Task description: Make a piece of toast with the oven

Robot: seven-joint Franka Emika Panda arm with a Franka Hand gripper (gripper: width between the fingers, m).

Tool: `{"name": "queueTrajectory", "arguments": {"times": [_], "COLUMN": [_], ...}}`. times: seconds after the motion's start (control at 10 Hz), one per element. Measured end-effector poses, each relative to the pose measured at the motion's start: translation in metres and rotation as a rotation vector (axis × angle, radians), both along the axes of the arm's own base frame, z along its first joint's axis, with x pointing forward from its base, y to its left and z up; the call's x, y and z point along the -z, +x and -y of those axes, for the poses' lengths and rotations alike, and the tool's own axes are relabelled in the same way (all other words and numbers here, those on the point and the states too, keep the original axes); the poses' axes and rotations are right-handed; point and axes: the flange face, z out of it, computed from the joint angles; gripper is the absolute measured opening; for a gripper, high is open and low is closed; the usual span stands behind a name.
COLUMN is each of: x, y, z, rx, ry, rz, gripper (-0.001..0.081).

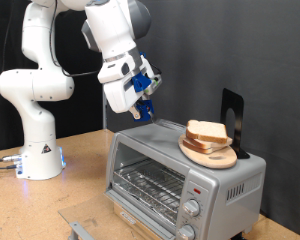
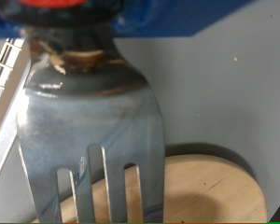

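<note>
**Pincer carries a fork above the oven**

The pincer (image 1: pixel 142 108) is pinched on a shiny metal fork (image 2: pixel 89 131), hanging over the left part of the boxy silver toaster oven's (image 1: pixel 180 170) top. Right of it, two pale bread slices (image 1: pixel 208 133) lie on a round wooden plate (image 1: pixel 212 155) there, a black stand (image 1: pixel 233 118) behind

exterior view faces oven (image 1: pixel 185 175) front; wrist view close above plate (image 2: pixel 210 191)

fork (image 2: pixel 89 140) blurred up close, its tines cut off
</note>
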Motion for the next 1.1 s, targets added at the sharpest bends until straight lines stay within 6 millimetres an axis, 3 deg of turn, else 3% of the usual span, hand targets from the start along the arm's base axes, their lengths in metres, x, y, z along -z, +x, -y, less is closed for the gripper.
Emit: {"name": "queueTrajectory", "arguments": {"times": [0.5,1.1], "x": [0.007,0.011], "y": [0.013,0.043], "z": [-0.015,-0.035], "rx": [0.04,0.088], "ry": [0.003,-0.014], "rz": [0.006,0.0], "gripper": [0.0485,0.0485]}}
